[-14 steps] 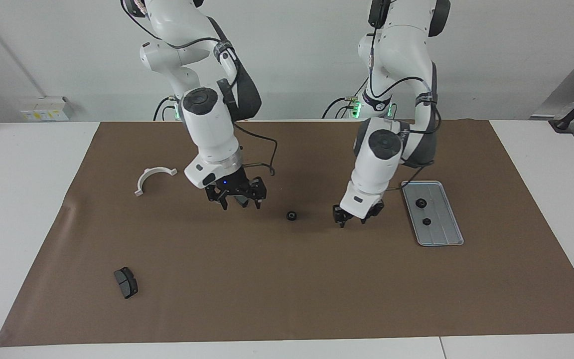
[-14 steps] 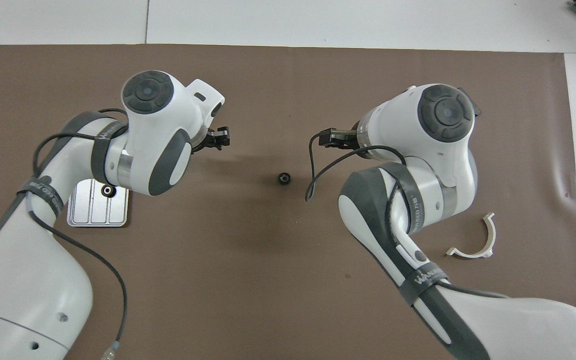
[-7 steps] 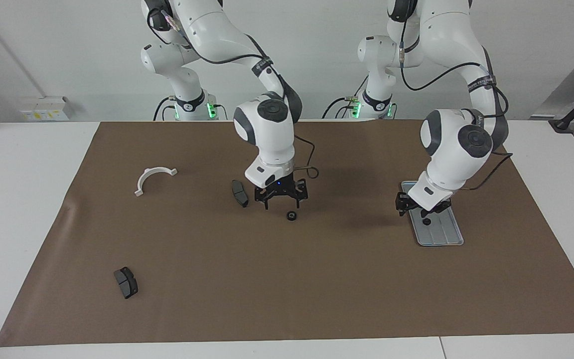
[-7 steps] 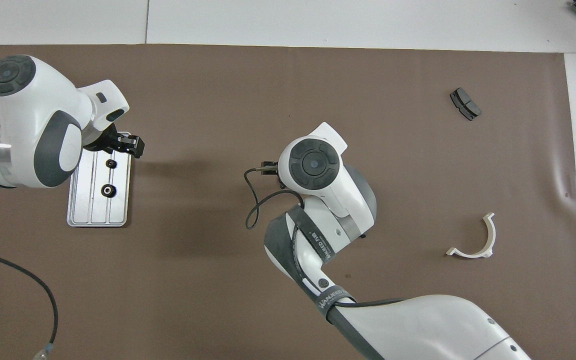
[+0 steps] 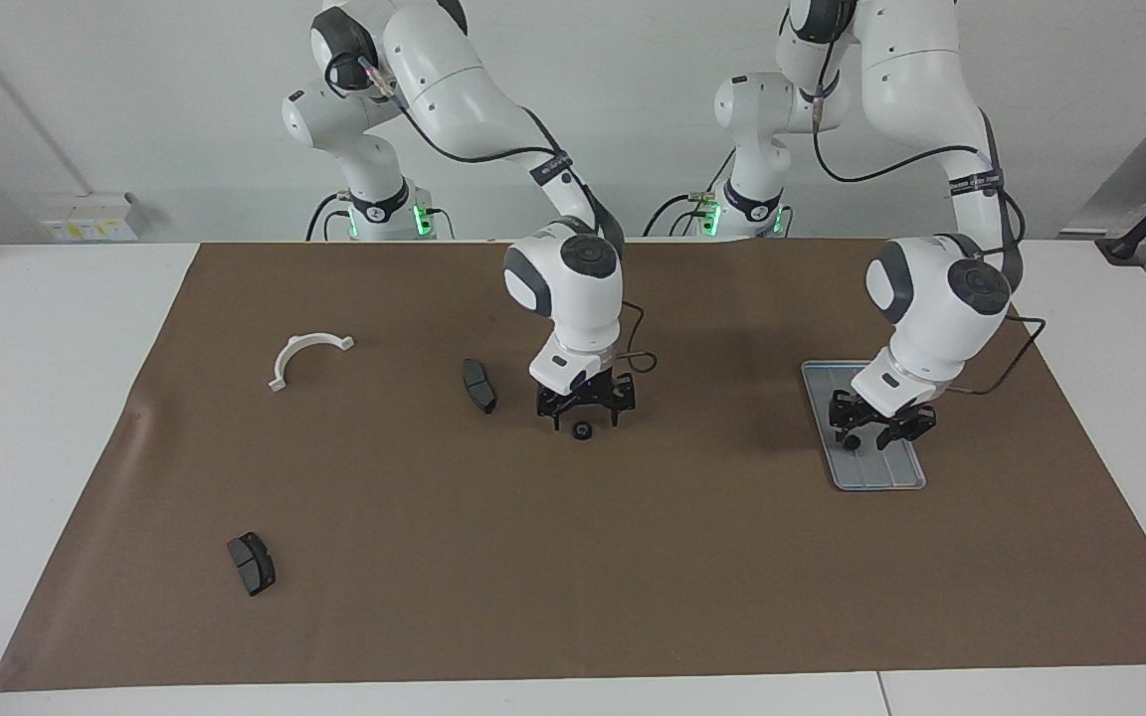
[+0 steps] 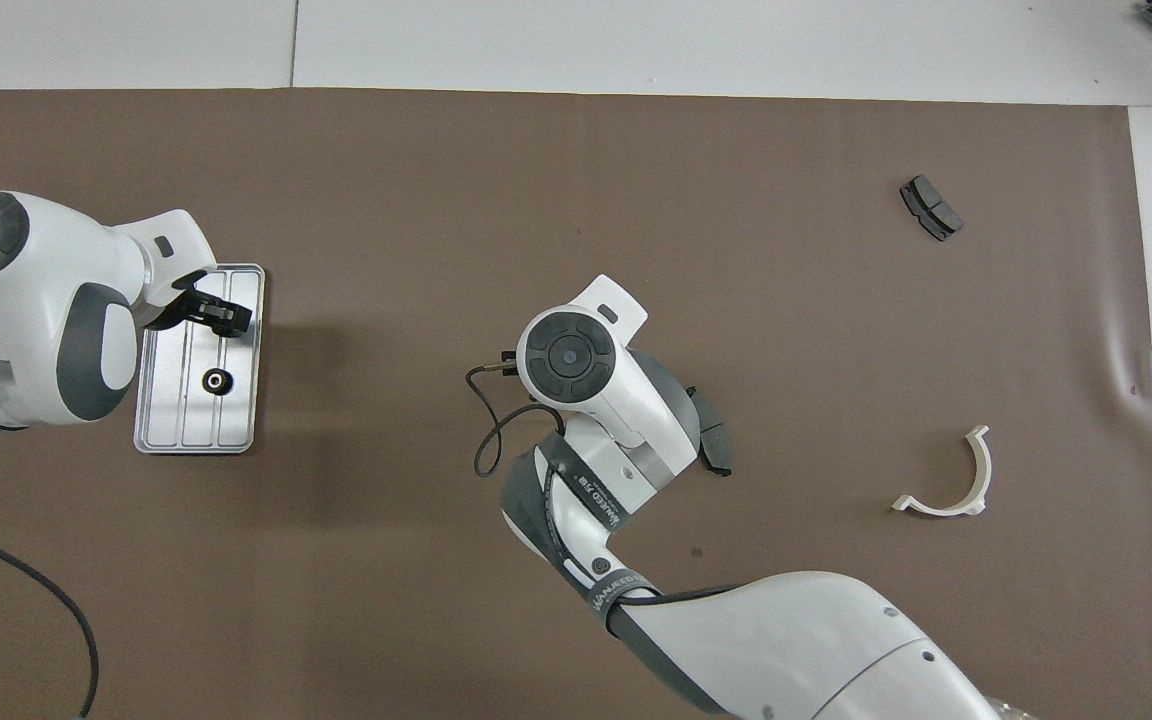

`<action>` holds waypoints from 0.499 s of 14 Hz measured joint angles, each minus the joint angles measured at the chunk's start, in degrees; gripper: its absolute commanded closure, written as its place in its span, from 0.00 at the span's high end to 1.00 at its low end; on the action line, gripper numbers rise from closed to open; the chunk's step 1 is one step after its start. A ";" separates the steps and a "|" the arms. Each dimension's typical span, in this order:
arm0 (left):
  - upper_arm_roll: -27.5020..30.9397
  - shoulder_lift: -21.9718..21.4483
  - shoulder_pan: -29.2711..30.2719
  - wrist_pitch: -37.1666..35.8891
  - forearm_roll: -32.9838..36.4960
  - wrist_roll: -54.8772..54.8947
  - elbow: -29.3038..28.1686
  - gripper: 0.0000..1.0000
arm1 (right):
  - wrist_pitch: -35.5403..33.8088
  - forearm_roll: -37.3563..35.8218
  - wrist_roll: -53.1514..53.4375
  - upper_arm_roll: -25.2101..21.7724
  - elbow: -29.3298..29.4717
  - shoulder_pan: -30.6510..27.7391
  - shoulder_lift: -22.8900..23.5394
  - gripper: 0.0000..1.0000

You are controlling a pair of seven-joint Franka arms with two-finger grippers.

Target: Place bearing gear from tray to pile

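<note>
Brown matting covers your table (image 5: pixel 553 597): two brake pads (image 5: pixel 251 563), one white bracket (image 5: pixel 304 356), one tray (image 5: pixel 886 475). Right end effector (image 5: pixel 584 411) spread over one gear (image 5: pixel 582 431); left end effector (image 5: pixel 881 430) over tray, grip unclear.

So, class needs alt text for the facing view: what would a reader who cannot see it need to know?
Two white robot arms work over a brown mat: the left gripper is over a metal tray, and the right gripper hangs just above a small black gear mid-mat. Two dark pads and a white half-ring lie scattered.
</note>
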 measured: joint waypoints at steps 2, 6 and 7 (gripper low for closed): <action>0.01 -0.08 0.03 0.59 0.00 -0.39 -1.25 0.56 | -0.26 -0.23 -0.01 -0.02 -0.15 0.00 0.03 1.00; 0.01 -0.44 0.09 0.98 0.00 -1.22 -2.26 0.52 | -0.26 -0.34 -0.02 -0.23 -0.19 0.00 0.07 0.85; 0.01 -0.56 0.11 1.45 0.00 -1.34 -2.60 0.51 | -0.26 -0.35 -0.04 -0.29 -0.19 0.00 0.07 0.79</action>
